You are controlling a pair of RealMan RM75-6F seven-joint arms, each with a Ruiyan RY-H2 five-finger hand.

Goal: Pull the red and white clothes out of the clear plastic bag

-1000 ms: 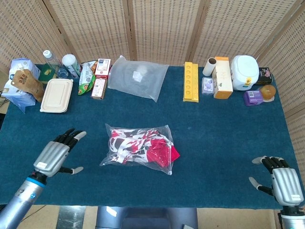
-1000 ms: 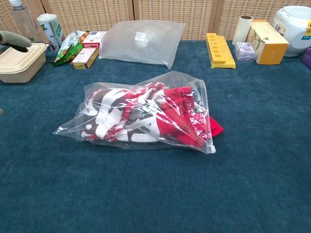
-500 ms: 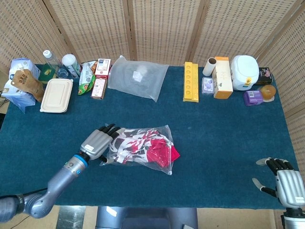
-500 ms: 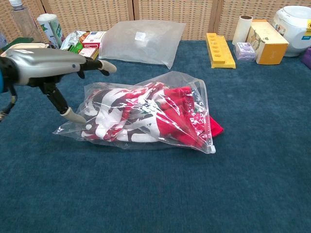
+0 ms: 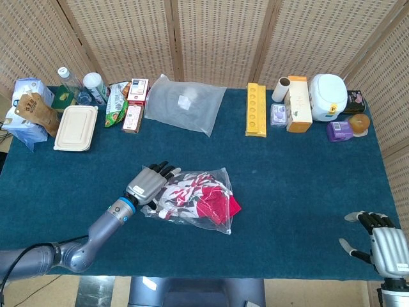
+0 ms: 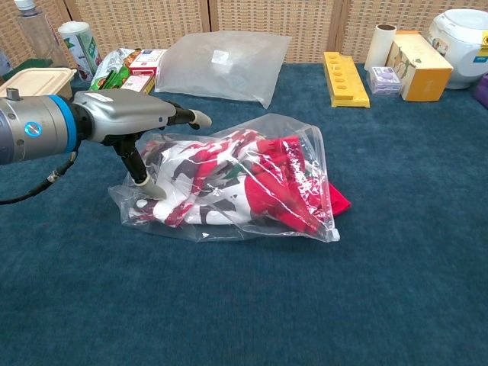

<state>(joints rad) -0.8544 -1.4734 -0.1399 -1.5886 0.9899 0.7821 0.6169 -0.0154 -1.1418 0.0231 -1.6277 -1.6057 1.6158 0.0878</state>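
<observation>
And here's the left hand (image 6: 130,114) right on the clear plastic bag (image 5: 192,199), pressing onto the bag's closed end at about nine o'clock from the bundle. In the chest view the thumb (image 6: 145,181) is planted down against the plastic while the other fingers (image 6: 194,117) reach out over the top of the bag. The hand is still open, thumb and fingers wide apart, not pinching the film.

The bag sits near the middle of the blue table (image 5: 294,192), crumpled up at the hand's end. Inside, the red and white clothes (image 6: 229,179) are bunched together, and a red corner (image 6: 339,200) pokes out of the bag's mouth at roughly four o'clock.

Down at five o'clock over the table edge, the right hand (image 5: 383,246) hovers with fingers spread apart, holding nothing, well apart from the bag.

Along the back, from ten o'clock round to two: a paper-wrapped package (image 5: 25,112), two bottles (image 5: 83,86), a beige lidded container (image 5: 75,128), snack packets (image 5: 128,102), a second, frosted plastic bag (image 5: 184,102) at twelve o'clock, a yellow tray (image 5: 255,109), a paper roll (image 5: 281,89), an orange carton (image 5: 298,103), a white cooker (image 5: 328,96) and a small purple box (image 5: 339,130).
</observation>
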